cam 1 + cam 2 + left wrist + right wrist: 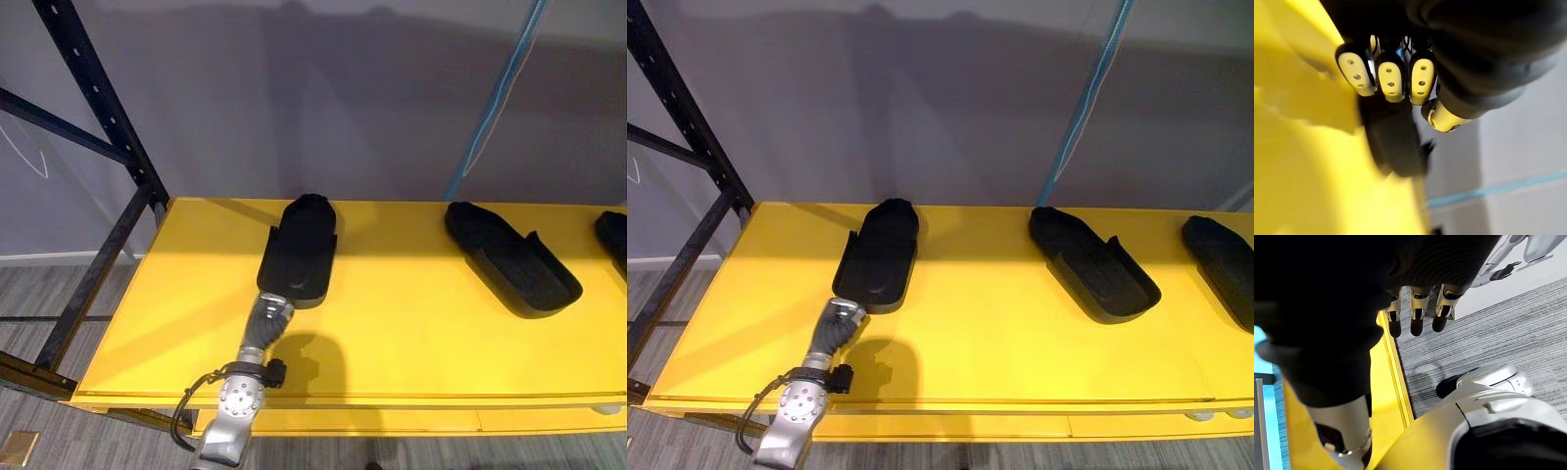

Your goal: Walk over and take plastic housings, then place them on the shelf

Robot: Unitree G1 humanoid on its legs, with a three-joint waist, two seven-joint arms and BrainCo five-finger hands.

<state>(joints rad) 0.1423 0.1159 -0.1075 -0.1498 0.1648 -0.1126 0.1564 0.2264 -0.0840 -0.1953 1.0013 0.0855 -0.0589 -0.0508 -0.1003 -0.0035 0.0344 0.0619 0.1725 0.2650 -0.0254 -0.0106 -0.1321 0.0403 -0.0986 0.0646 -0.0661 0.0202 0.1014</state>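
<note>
L hand (273, 315) touches the near end of a black plastic housing (302, 245) lying flat on the yellow shelf (392, 333) at its 12 o'clock. Can't tell if it grips or has let go; prob. setting it down. R hand (1415, 313) hangs slack, empty. Housings are matte, long hollow shells w/ rounded ends: second housing (509, 259) at 2 o'clock, third housing (615, 235) beyond.

Grey wall (294, 98), grey carpet (1508, 333)
</note>
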